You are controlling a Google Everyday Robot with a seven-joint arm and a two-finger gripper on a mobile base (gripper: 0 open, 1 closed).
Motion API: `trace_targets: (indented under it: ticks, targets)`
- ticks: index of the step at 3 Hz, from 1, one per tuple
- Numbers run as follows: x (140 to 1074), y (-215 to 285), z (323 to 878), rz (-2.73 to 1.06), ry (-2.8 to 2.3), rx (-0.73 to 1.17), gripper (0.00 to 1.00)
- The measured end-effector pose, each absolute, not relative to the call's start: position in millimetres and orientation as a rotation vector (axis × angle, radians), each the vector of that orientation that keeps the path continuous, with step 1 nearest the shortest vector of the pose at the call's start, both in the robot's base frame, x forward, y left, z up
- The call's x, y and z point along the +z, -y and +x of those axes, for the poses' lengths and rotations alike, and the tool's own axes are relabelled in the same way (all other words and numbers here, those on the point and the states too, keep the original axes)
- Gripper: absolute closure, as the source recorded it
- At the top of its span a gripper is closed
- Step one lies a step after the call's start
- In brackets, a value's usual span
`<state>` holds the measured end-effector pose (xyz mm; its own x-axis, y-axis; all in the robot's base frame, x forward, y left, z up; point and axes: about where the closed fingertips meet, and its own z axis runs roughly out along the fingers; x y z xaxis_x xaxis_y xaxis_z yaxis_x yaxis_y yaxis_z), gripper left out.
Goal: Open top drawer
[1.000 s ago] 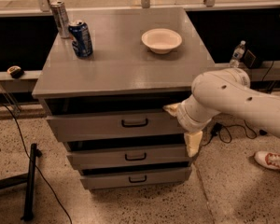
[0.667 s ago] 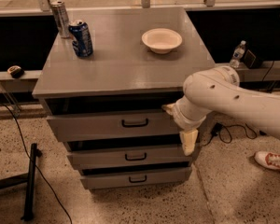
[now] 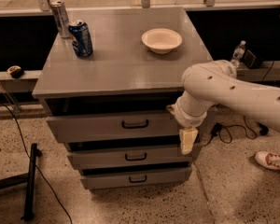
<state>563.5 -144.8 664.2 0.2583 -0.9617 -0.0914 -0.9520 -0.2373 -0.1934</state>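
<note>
The top drawer [image 3: 98, 127] is the tallest grey front of the three in the grey cabinet, with a black bar handle [image 3: 135, 124] at its centre. Its front stands a little out from under the cabinet top, with a dark gap above it. My gripper [image 3: 187, 140] hangs down from the white arm [image 3: 233, 94] at the right end of the top drawer's front, to the right of the handle and apart from it. Its cream tip reaches down in front of the middle drawer [image 3: 126, 156].
On the cabinet top [image 3: 121, 64] stand a blue can [image 3: 80, 38], a silver can [image 3: 60, 18] and a white bowl [image 3: 162, 40]. The bottom drawer [image 3: 135, 178] sits below. A water bottle [image 3: 237, 54], cables and a shoe [image 3: 273, 160] lie to the right; a black stand [image 3: 30, 181] is on the left.
The arm and gripper have shifted a little to the left along the top drawer's front. The drawers look unmoved.
</note>
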Motion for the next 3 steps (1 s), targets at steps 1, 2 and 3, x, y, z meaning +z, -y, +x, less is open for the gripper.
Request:
trace_targets:
  ticks: [1, 2, 3]
  targets:
    - [662.4, 152.3, 551.5, -2.312, -1.854, -0.01, 0.13]
    - [665.7, 154.9, 541.7, -2.322, -1.864, 0.011, 0.11]
    - [670.8, 158.5, 527.0, -2.343, -1.864, 0.028, 0.1]
